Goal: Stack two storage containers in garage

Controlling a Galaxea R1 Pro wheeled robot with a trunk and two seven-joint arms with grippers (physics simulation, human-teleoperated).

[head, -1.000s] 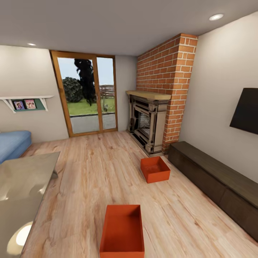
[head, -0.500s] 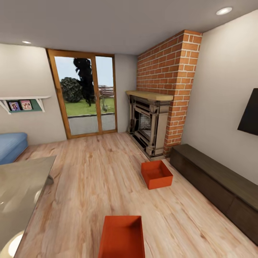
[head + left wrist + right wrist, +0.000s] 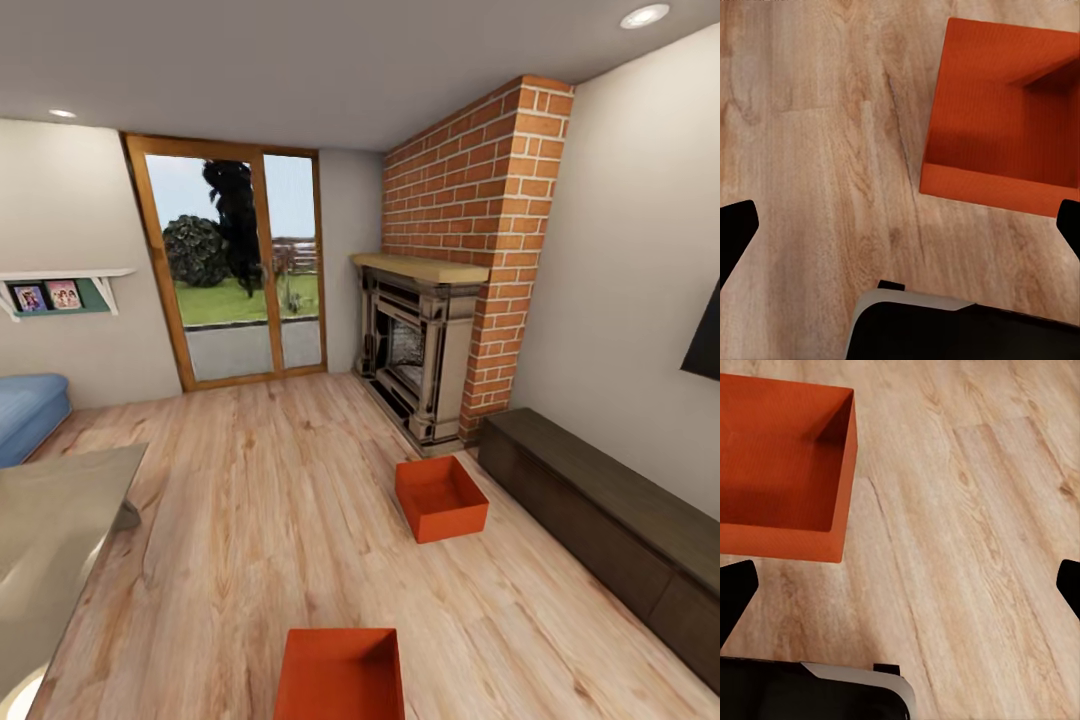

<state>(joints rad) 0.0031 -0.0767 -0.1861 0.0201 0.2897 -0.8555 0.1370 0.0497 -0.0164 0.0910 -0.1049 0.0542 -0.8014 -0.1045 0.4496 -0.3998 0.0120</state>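
Orange-red lidless rectangular bins (image 3: 340,675) (image 3: 441,497) are sitting apart on the light wood plank floor (image 3: 250,520), nearest one just below both wide-open, empty grippers (image 3: 900,225) (image 3: 900,585), probably light and stiff, so they're looking grabbable by those thin rims.

You're in a home living room, light wood plank floor (image 3: 280,500), red brick chimney (image 3: 480,220) over an ornate fireplace (image 3: 415,360), wood-framed glass doors (image 3: 235,270) onto a garden, blue sofa (image 3: 25,415), long dark brown bench (image 3: 610,520).
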